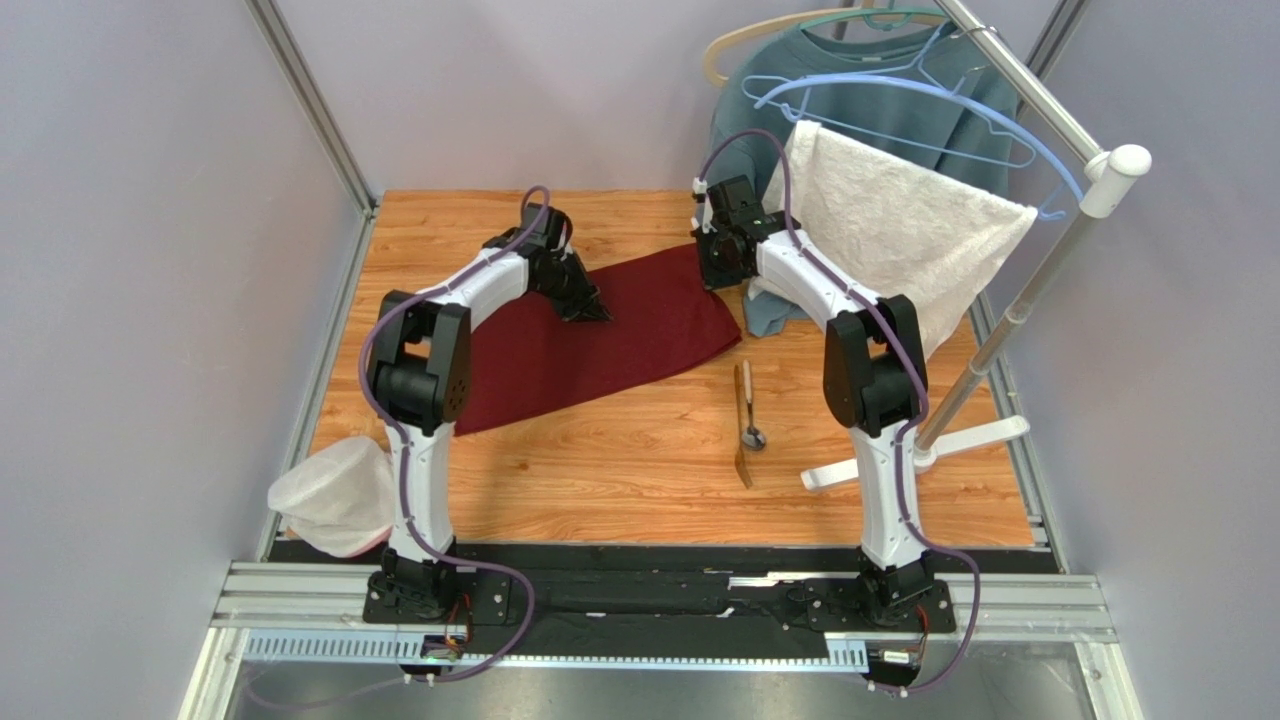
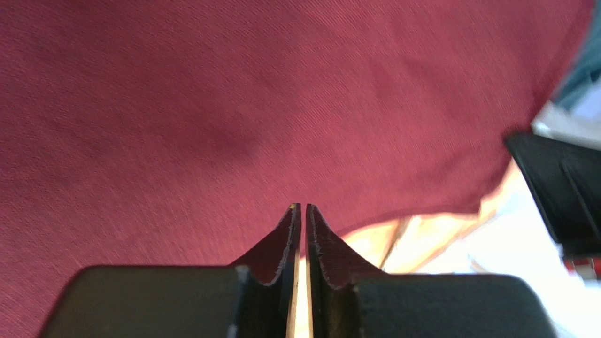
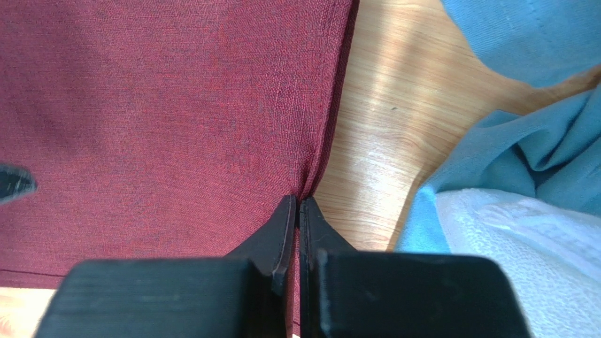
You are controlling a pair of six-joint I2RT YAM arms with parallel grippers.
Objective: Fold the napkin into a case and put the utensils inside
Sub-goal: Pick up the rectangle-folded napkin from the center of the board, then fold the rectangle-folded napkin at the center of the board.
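Observation:
The maroon napkin (image 1: 601, 353) lies spread on the wooden table, slanting from near left to far right. My left gripper (image 1: 591, 311) rests on its far middle. In the left wrist view the cloth (image 2: 211, 105) fills the picture, and the left gripper (image 2: 300, 206) shows only a thin slit, its tips holding nothing. My right gripper (image 1: 717, 275) is at the napkin's far right corner. There the cloth (image 3: 155, 105) puckers into the shut right gripper (image 3: 298, 199). The utensils, a silver spoon (image 1: 753, 437) and a golden-brown piece (image 1: 741, 390), lie together right of the napkin.
A white towel (image 1: 902, 225) and a grey-blue sweatshirt (image 1: 781, 90) hang from a rack (image 1: 1037, 285) at the back right, beside my right arm. The sweatshirt (image 3: 522, 42) reaches down to the table. A white mesh bag (image 1: 338, 495) sits at the near left edge.

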